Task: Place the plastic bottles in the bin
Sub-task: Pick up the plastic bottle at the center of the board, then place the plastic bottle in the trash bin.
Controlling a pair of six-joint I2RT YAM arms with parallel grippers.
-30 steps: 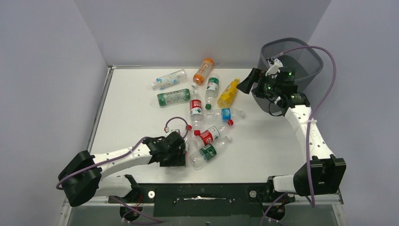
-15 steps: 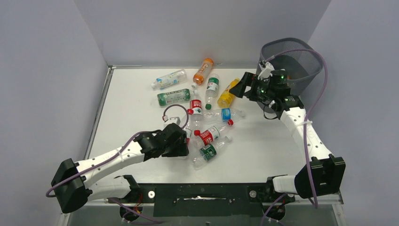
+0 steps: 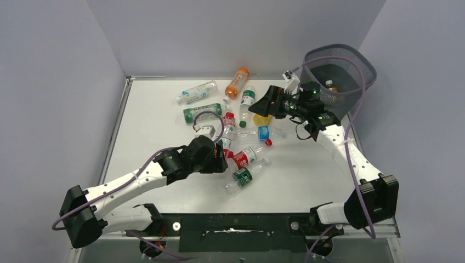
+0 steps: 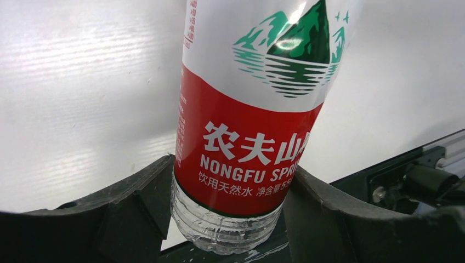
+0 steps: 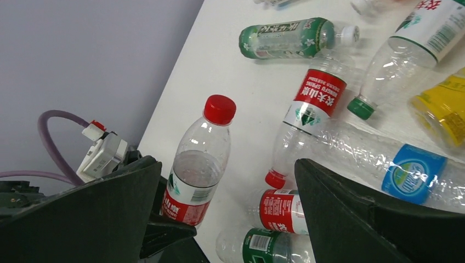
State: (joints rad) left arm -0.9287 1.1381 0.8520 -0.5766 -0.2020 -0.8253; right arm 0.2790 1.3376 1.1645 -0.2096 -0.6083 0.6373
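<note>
**A:** While the left claw (image 4: 227, 197) is clenching it near the base, how is that Nongfu Spring bottle (image 4: 249, 109) looking?

**B:** It is tilting in the air, clear-bodied, wearing a red-and-white label and a red cap. The other plastic bottles (image 3: 241, 158) are lying scattered around it on the tabletop (image 3: 153, 120).

**A:** And the arms?

**B:** The left arm is reaching low toward mid-tabletop. The right arm is stretching leftward. Its claw (image 3: 262, 103) is gaping wide, grasping nothing and hovering over the yellow bottle (image 3: 262, 118). Behind it, the wire-mesh bin (image 3: 329, 50) is sitting at the far right corner.
</note>
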